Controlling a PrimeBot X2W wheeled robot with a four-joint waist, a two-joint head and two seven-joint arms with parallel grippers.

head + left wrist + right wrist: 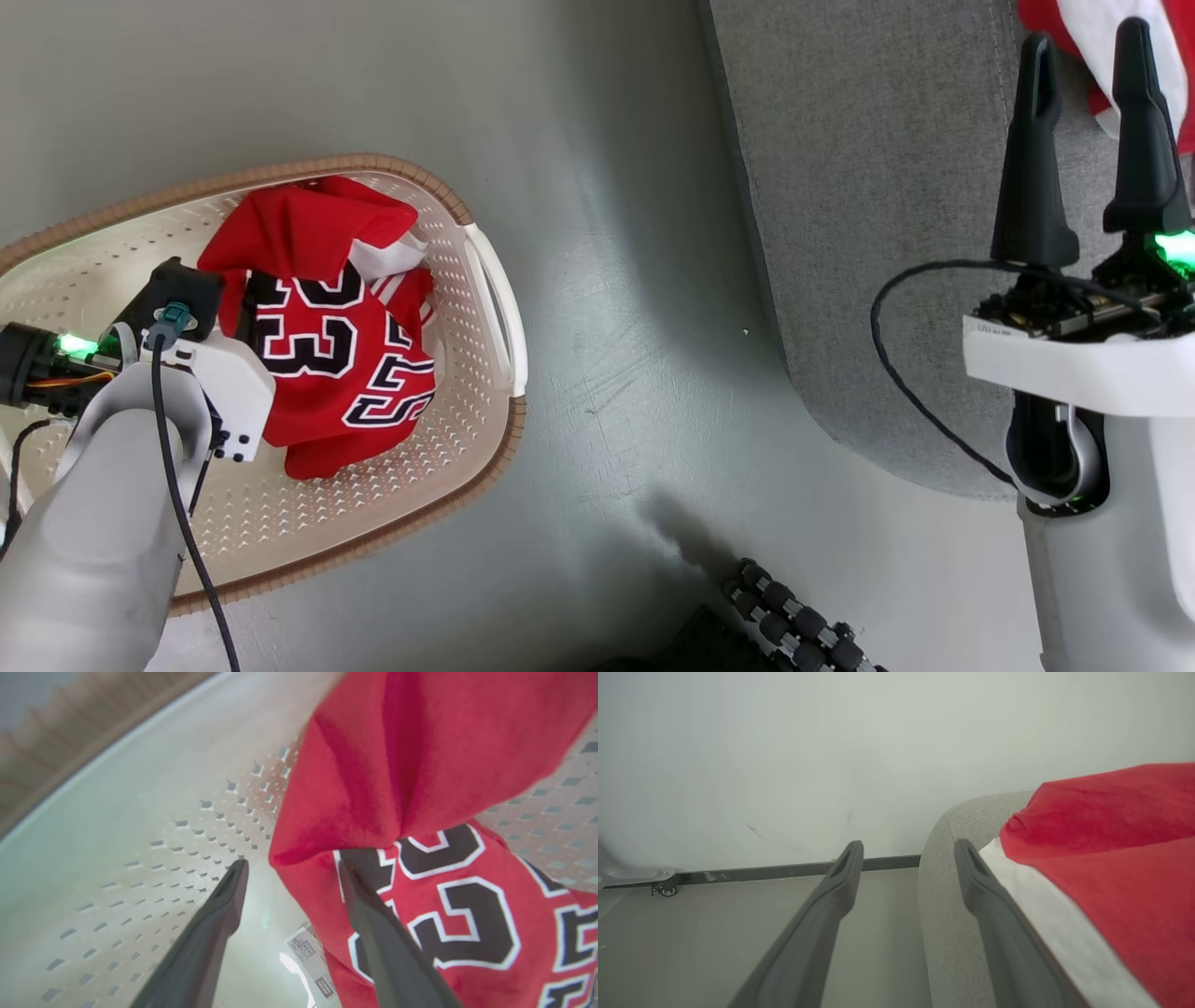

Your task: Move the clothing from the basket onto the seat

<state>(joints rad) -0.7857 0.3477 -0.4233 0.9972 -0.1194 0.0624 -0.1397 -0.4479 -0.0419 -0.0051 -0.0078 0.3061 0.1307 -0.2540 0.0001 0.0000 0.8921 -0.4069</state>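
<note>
your left end effector [292, 864] apart inside basket [448, 439], beside red 23 jersey [345, 364], gripping nothing | your right end effector [1086, 37] apart over seat [868, 233] edge | red-white garment [1111, 826] lies on seat

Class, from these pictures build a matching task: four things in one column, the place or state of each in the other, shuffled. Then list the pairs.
1 jersey numbered 23
2 red-and-white garment
3 left gripper
4 right gripper

A open, over the seat
B lying on the seat
C crumpled in the basket
D open, reaching into the basket

Pairs: 1-C, 2-B, 3-D, 4-A
</note>
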